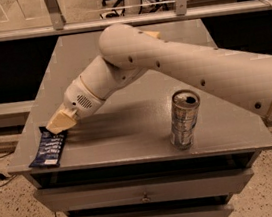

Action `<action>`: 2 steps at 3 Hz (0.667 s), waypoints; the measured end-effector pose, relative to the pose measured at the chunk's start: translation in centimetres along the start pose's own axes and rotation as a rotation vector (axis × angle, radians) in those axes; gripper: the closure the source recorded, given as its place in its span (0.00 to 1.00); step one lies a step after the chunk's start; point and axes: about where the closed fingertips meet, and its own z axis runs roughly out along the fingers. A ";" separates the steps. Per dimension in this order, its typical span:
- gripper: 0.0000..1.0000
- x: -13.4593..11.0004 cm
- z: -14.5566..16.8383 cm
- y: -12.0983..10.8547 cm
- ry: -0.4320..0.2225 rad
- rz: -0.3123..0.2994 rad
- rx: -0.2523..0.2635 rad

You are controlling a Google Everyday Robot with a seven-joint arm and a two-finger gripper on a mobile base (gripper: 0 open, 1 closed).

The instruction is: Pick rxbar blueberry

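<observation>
Reaching low and well to the left of the tall silver aluminium drink can [184, 119], the robot's tan, wedge-shaped end effector [61, 122] sits at the far end of the rxbar blueberry [49, 149], a small flat rectangular bar in a dark blue wrapper with white lettering. The bar lies flat on the grey metal worktop [129, 131], far left of the can and slightly nearer the front edge. The end effector's tip appears to touch or overlap that end of the bar, but I cannot tell whether it is open, closed or already gripping. The bar is not lifted. By my judgement the approach is done, though whether the grasp is made is unclear; raising the bar clear is left. The can stands upright, apart from the white arm [196, 66]. A pale yellow sponge [152, 34] peeks out behind the arm, beyond the can.
</observation>
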 end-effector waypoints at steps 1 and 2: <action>1.00 -2.1 -5.4 2.7 -0.043 -0.075 0.138; 1.00 -4.3 -10.6 4.7 -0.078 -0.140 0.261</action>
